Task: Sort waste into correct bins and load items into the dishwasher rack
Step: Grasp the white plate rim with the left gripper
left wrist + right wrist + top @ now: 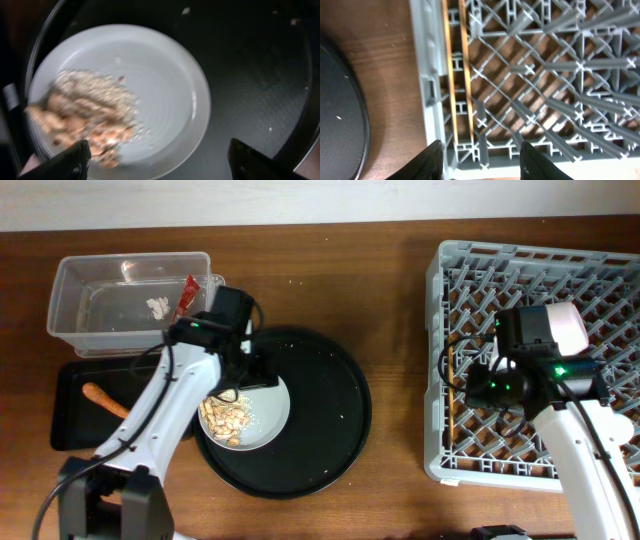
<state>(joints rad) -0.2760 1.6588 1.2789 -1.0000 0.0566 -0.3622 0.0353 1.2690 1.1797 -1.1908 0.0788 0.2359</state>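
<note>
A pale grey-green plate (270,412) with a heap of beige food scraps (224,418) lies on the large round black tray (330,420). My left gripper (160,165) is open and empty just above the plate (165,85), beside the scraps (85,115). The clear tub (75,280) holds a white paper scrap (158,306) and a red wrapper (186,295). An orange carrot (103,399) lies in the shallow black tray (65,415). My right gripper (480,160) is open and empty over the grey rack (432,75), by the chopsticks (452,75). A white-pinkish bowl (572,326) sits in the rack (440,310). The cup is out of view.
The wooden table (390,300) shows between the round tray and the rack. The round tray's edge (340,115) lies left of the rack's wall in the right wrist view. The left arm (170,405) crosses above the shallow black tray's right end.
</note>
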